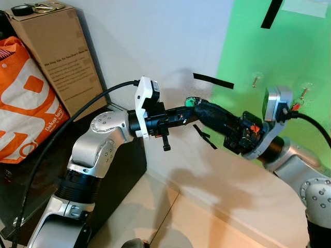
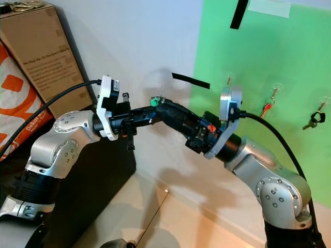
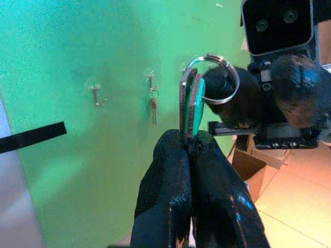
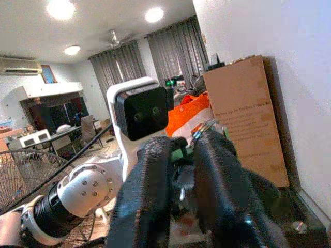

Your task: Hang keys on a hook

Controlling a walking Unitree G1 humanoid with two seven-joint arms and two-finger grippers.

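Note:
A green-headed key (image 3: 193, 102) on a silver ring (image 3: 220, 77) is held up in front of the white wall. My left gripper (image 3: 189, 137) is shut on the key's blade, reaching rightward (image 1: 187, 107). My right gripper (image 1: 200, 107) comes from the right and meets it tip to tip. Its two fingers stand a little apart on either side of the key and ring (image 4: 204, 129). On the green wall panel (image 2: 269, 51) are small hooks: a bare one (image 2: 228, 81), one carrying a red key (image 2: 266, 107), one with dark keys (image 2: 314, 118).
A tall cardboard box (image 1: 57, 51) and an orange bag (image 1: 26, 103) stand on a dark cabinet (image 1: 121, 170) at the left, under my left arm. Black tape strips (image 1: 213, 80) are stuck on the wall. Pale floor tiles (image 1: 170, 217) lie below.

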